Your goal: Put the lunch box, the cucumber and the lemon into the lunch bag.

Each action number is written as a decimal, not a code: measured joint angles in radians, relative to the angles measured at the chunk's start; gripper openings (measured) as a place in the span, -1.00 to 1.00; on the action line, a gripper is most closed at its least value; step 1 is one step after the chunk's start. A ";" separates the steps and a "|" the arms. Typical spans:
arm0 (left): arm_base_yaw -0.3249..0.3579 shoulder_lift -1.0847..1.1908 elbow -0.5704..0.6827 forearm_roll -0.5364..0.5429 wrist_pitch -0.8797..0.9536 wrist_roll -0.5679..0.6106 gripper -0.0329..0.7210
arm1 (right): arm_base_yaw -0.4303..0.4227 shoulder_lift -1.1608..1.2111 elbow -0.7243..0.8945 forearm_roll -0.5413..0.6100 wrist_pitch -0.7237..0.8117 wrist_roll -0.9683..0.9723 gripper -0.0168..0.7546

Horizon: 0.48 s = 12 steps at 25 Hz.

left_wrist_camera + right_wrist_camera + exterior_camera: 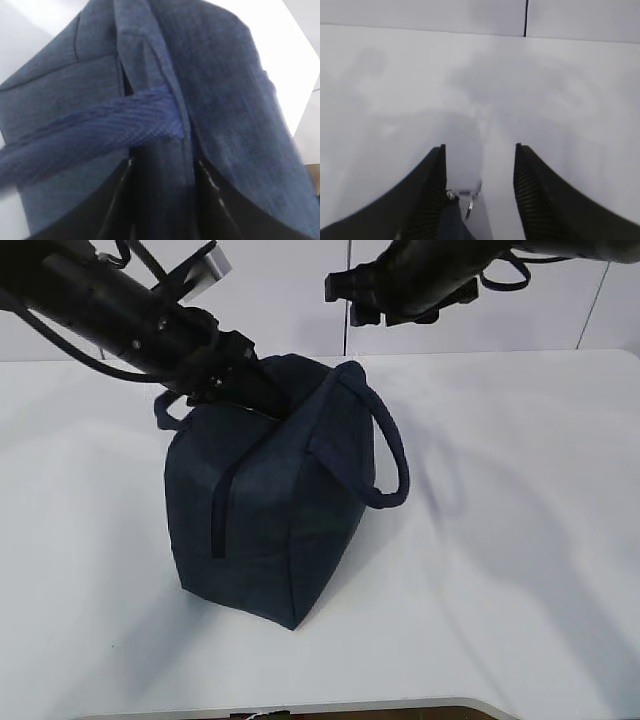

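The dark navy lunch bag (270, 510) stands upright mid-table, its top opening at the back. My left gripper (262, 395) reaches into that opening from the upper left. In the left wrist view my left gripper (164, 165) is open and straddles the bag's rim fabric (225, 100), with a padded handle (100, 130) lying across in front. My right gripper (350, 302) hangs above the bag, open and empty (480, 150). The zipper's metal ring pull (470, 205) shows below it. The lunch box, cucumber and lemon are out of view.
The white table (520, 540) spreads around the bag on all sides. The bag's right handle (390, 460) loops out to the right. A white wall stands behind the table.
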 joint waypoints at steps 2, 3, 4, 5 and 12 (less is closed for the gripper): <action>0.000 0.000 0.000 0.000 0.001 0.000 -0.19 | 0.000 -0.003 -0.004 0.006 -0.003 0.000 -0.01; 0.000 0.000 0.000 0.000 0.002 0.000 -0.19 | 0.000 -0.003 -0.004 0.010 -0.003 0.000 0.00; 0.000 0.000 0.000 0.000 0.002 0.000 -0.19 | 0.000 -0.003 -0.004 0.011 -0.003 0.000 0.01; 0.000 0.000 0.000 0.000 0.002 -0.002 -0.18 | 0.000 -0.003 -0.004 0.012 -0.003 0.000 0.04; 0.000 0.000 0.000 0.000 0.010 -0.023 -0.18 | 0.000 -0.004 -0.004 0.012 0.054 -0.028 0.13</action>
